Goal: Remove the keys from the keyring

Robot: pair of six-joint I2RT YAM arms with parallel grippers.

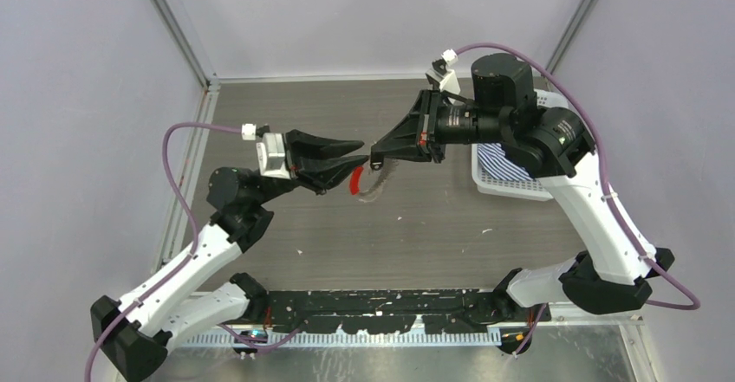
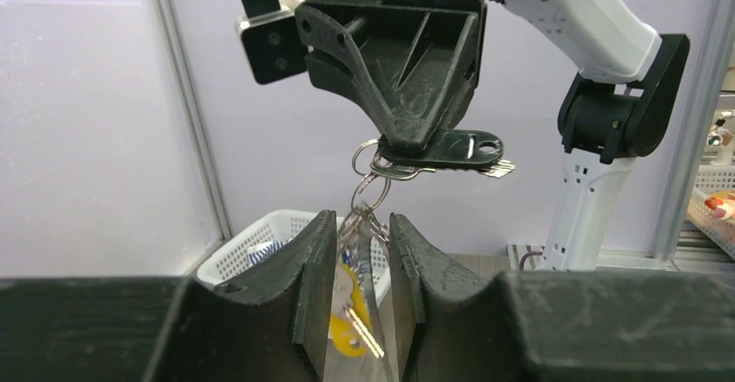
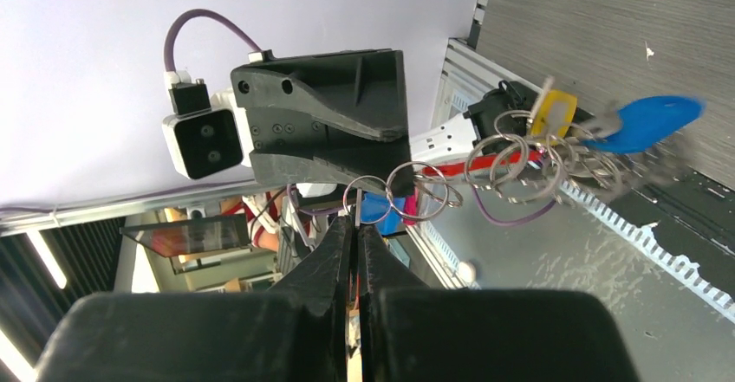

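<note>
Both grippers meet above the table's middle. My right gripper (image 1: 374, 155) is shut on the keys: in the left wrist view it (image 2: 416, 144) pinches a black-headed key (image 2: 464, 148) and silver keys (image 2: 490, 170). The keyring (image 1: 381, 183), linked silver rings with a red section (image 1: 356, 179), hangs below. My left gripper (image 2: 362, 222) is part open around the rings (image 2: 371, 193), with a yellow tag (image 2: 347, 326) between its fingers. In the right wrist view my right gripper (image 3: 357, 226) clamps a thin metal edge, and the rings (image 3: 511, 161) trail right to a blue key head (image 3: 646, 122).
A white basket (image 1: 511, 183) holding striped cloth stands at the table's right, under the right arm; it also shows in the left wrist view (image 2: 260, 235). A black strip (image 1: 381, 308) runs along the near edge between the arm bases.
</note>
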